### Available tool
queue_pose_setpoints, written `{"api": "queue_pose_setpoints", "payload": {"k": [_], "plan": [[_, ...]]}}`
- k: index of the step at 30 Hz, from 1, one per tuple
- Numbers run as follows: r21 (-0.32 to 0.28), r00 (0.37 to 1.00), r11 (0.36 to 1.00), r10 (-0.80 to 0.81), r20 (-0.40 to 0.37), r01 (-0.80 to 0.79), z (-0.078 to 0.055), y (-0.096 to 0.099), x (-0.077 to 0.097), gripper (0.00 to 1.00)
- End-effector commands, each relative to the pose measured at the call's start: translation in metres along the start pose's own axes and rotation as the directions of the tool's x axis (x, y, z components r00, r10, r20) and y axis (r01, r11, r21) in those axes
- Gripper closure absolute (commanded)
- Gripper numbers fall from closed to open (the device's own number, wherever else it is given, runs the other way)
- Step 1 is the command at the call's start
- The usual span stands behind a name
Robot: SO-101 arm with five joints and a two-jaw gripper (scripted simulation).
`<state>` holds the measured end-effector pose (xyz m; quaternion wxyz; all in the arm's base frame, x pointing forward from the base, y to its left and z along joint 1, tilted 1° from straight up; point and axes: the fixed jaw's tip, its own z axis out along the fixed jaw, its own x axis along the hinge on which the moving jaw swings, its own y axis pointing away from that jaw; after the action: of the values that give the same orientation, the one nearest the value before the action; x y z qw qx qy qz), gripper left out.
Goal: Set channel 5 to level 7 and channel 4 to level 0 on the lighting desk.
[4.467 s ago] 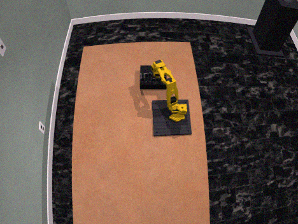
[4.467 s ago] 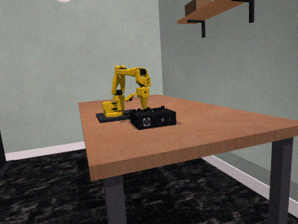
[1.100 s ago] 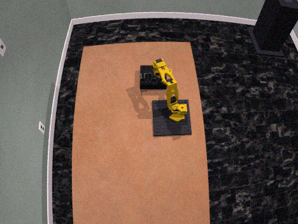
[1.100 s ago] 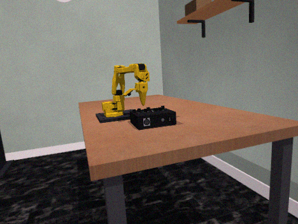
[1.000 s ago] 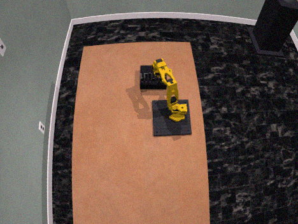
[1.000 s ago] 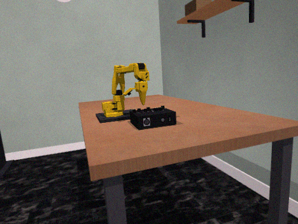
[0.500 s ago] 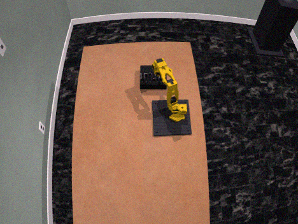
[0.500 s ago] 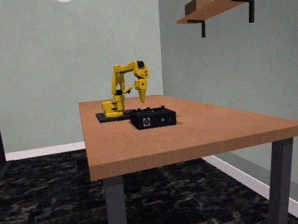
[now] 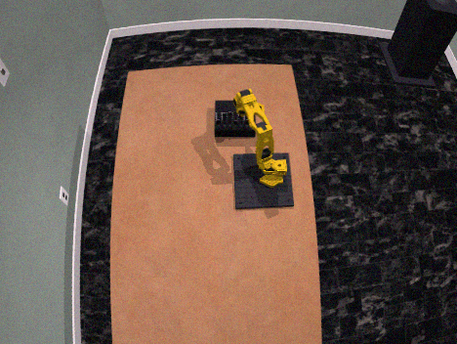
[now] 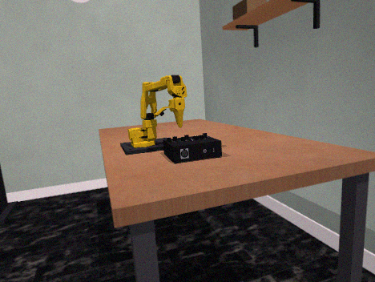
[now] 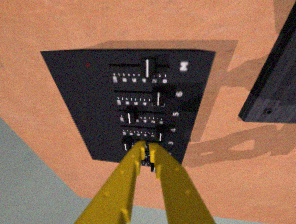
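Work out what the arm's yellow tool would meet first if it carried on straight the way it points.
Probably the black box-shaped lighting desk: the closed yellow tool points down at its nearest fader row, though the remaining gap is unclear.

The setting is an ordinary indoor room, probably an office or a home workroom. A wooden table (image 10: 248, 168) on grey legs (image 10: 352, 224) stands on a dark mottled floor (image 10: 60, 240). Pale green walls (image 10: 72, 72) meet the floor at a white skirting board (image 10: 56, 190). A wooden wall shelf (image 10: 264, 14) on black brackets hangs in the corner. A tall black box (image 9: 422, 34), possibly a loudspeaker, stands on the floor. Small white wall plates (image 9: 63, 194) resemble sockets.
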<state>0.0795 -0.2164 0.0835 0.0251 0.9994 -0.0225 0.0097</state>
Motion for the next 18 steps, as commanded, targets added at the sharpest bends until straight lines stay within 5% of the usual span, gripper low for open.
{"api": "queue_pose_setpoints", "payload": {"k": [1,18], "plan": [[-0.024,1.000,1.000,-0.002,-0.012,0.001,-0.0066,0.0008,0.0014,1.00],[-0.013,1.000,1.000,-0.002,-0.007,0.002,-0.0092,-0.0091,-0.0030,1.00]]}}
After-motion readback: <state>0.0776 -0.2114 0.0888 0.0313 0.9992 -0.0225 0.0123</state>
